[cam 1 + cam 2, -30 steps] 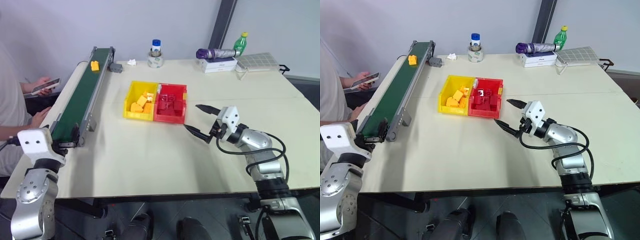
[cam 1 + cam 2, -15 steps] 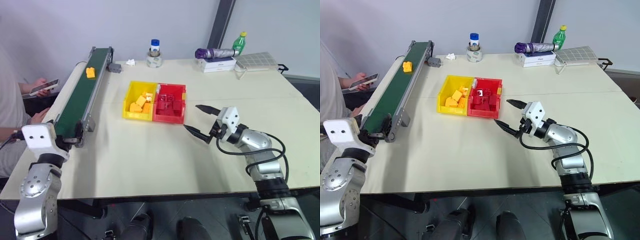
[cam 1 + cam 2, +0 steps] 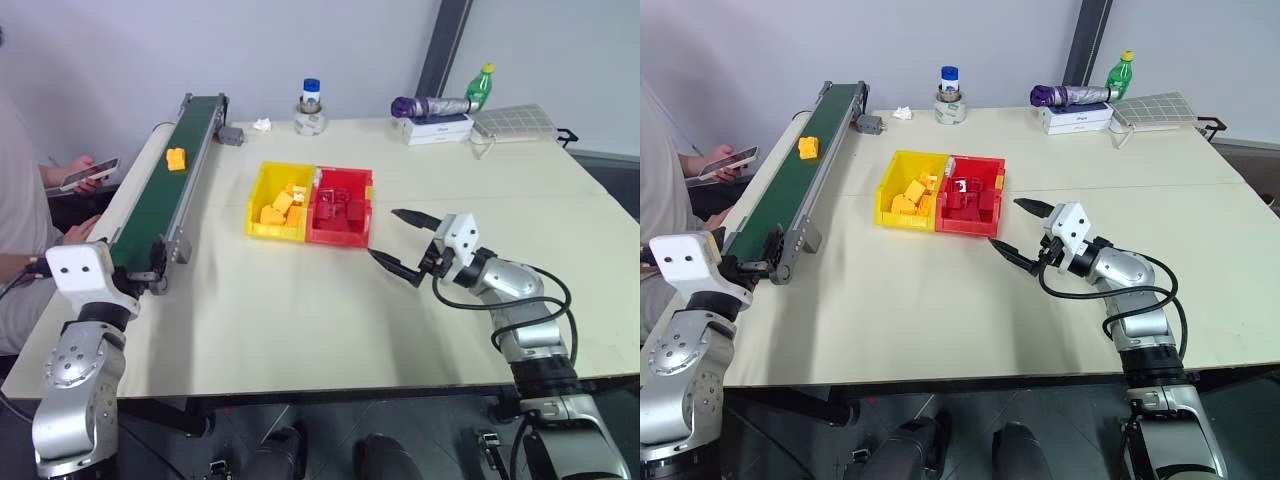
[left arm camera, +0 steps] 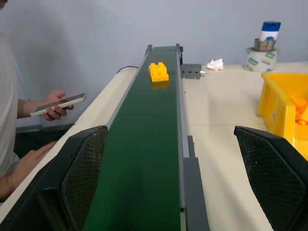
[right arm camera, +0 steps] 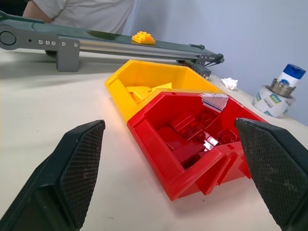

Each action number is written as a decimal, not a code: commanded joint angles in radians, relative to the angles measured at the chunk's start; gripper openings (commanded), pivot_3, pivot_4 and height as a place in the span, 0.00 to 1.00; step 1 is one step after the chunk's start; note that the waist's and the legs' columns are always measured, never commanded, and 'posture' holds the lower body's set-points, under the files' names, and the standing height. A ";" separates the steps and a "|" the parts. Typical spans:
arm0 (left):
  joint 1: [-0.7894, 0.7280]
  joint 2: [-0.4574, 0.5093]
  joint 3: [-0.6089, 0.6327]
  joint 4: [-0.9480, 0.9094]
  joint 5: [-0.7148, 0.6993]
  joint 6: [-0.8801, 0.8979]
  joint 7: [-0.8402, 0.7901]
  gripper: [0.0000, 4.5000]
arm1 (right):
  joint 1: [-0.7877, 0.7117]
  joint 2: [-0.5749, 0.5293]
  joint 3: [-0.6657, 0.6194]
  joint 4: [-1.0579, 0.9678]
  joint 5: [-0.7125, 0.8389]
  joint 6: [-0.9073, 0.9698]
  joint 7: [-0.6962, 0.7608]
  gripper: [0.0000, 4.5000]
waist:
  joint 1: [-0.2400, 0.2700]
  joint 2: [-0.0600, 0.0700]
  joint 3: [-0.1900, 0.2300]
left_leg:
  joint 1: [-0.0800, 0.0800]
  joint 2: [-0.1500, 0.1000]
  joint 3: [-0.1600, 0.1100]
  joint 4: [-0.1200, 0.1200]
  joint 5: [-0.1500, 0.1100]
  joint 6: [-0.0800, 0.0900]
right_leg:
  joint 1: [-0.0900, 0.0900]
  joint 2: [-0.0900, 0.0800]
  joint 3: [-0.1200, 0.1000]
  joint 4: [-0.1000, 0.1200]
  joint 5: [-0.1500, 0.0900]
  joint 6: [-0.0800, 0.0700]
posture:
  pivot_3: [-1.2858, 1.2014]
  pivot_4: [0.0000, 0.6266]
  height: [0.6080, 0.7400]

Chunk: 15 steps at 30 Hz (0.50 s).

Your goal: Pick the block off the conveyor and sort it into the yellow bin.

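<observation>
Chunky orange-yellow studded block (image 4: 158,71)

Both arms: silver-grey metal shells, rounded joint housings with round end caps. White boxy block on each wrist, two small dark dots on its face. Right arm (image 3: 510,285) has black cables looping from wrist to forearm. Left arm (image 3: 75,365) has a loose black cable visible at the wrist. Fingers (image 4: 84,175) black, flat and tapering, cross-hatched mesh pads on inner faces.

Orange-yellow block (image 3: 177,158), dark green conveyor (image 3: 150,222), yellow bin (image 3: 263,211).
</observation>
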<state>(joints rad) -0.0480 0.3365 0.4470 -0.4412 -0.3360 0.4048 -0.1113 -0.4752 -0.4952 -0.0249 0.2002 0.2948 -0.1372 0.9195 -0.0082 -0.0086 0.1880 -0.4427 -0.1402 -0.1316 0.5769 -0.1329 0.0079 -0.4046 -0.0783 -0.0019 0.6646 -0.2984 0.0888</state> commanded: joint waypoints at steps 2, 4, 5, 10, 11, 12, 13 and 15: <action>-0.041 0.027 -0.009 0.004 0.017 0.029 0.020 0.99 | -0.011 -0.006 -0.015 -0.032 0.004 -0.009 -0.003 1.00 | 0.000 0.000 0.000 | 0.000 0.000 0.000 0.000 0.000 0.000 | 0.000 0.000 0.000 0.000 0.000 0.000 | 0.52 0.24 1.00; -0.073 0.041 -0.022 0.018 0.030 0.049 0.028 0.99 | -0.008 -0.006 -0.014 -0.036 0.004 -0.008 -0.004 1.00 | 0.002 0.000 0.000 | 0.000 0.000 0.000 0.000 0.000 0.000 | 0.000 0.000 0.000 0.000 0.000 0.000 | 0.52 0.24 1.00; -0.084 0.045 -0.026 0.024 0.034 0.056 0.031 0.99 | -0.007 -0.006 -0.014 -0.038 0.004 -0.008 -0.005 1.00 | 0.002 0.000 0.000 | 0.000 0.000 0.000 0.000 0.000 0.000 | 0.000 0.000 0.000 0.000 0.000 0.000 | 0.52 0.24 1.00; -0.216 0.081 -0.059 0.133 0.072 0.087 0.048 0.99 | -0.002 -0.004 -0.016 -0.047 0.007 -0.001 -0.011 1.00 | 0.004 0.000 0.000 | 0.000 0.000 0.000 0.000 0.000 0.000 | 0.000 0.000 0.000 0.000 0.001 0.001 | 0.52 0.24 1.00; -0.244 0.082 -0.061 0.160 0.072 0.090 0.048 0.99 | -0.001 -0.004 -0.015 -0.049 0.005 -0.001 -0.012 1.00 | 0.004 0.000 0.000 | 0.000 0.000 0.000 0.000 0.000 0.000 | 0.000 0.000 -0.001 0.001 0.001 0.001 | 0.52 0.24 1.00; -0.274 0.081 -0.062 0.192 0.079 0.097 0.060 0.99 | 0.000 -0.004 -0.014 -0.050 0.004 -0.001 -0.014 1.00 | 0.004 0.000 0.000 | 0.000 0.000 0.000 0.000 0.000 0.000 | 0.000 0.000 -0.001 0.001 0.001 0.002 | 0.52 0.24 1.00; -0.295 0.081 -0.062 0.216 0.084 0.102 0.068 0.99 | 0.000 -0.003 -0.013 -0.051 0.003 -0.001 -0.016 1.00 | 0.004 0.000 0.000 | 0.000 0.000 0.000 0.000 0.000 0.000 | 0.000 0.000 -0.001 0.000 0.002 0.003 | 0.52 0.24 1.00; -0.351 0.087 -0.075 0.277 0.100 0.126 0.086 0.99 | 0.001 -0.003 -0.011 -0.054 0.002 0.000 -0.018 1.00 | 0.004 0.000 0.000 | 0.000 0.000 0.000 0.001 0.000 0.000 | 0.000 0.000 -0.001 0.000 0.002 0.004 | 0.52 0.24 1.00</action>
<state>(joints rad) -0.3718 0.4057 0.3699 -0.1821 -0.2549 0.5214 -0.0429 -0.4704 -0.4951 -0.0247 0.1894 0.2937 -0.1346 0.9073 -0.0047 -0.0087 0.1879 -0.4426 -0.1404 -0.1319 0.5774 -0.1327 0.0079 -0.4045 -0.0779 -0.0025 0.6650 -0.2963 0.0928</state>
